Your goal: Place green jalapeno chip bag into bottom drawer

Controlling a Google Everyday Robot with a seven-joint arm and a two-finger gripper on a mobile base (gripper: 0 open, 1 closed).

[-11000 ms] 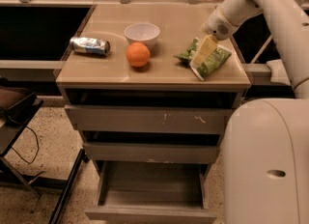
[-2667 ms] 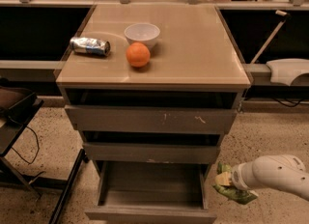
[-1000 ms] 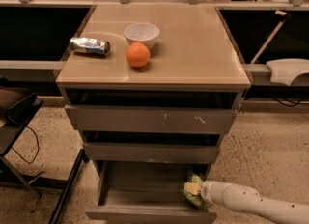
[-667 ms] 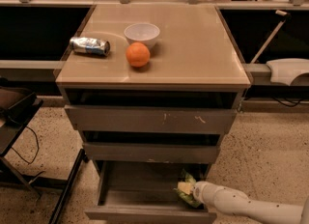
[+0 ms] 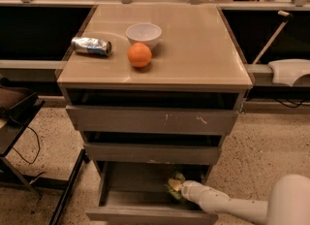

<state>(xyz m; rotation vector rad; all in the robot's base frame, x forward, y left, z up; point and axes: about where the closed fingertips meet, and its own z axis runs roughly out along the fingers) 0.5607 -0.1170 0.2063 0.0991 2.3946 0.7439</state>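
down low, the gripper (image 5: 187, 190) sits inside the open bottom drawer (image 5: 145, 215), toward its right side, at the end of a white arm (image 5: 227, 204) that reaches in from the lower right. the bag (image 5: 174, 186), green with a pale patch, is in that drawer too, right against the gripper's tip on its left. it lies close under the front of the middle drawer (image 5: 152, 152). the gripper clamps the bag. the middle drawer and the top drawer (image 5: 155, 120) are each pulled out a little, with a dark gap above each front and pale scuffs on the top one. on the cabinet top (image 5: 203, 49) a crushed can (image 5: 91, 46) lies on its side at the left. a white bowl (image 5: 144, 34) stands near the middle, and an orange (image 5: 139, 55) sits just in front of it.
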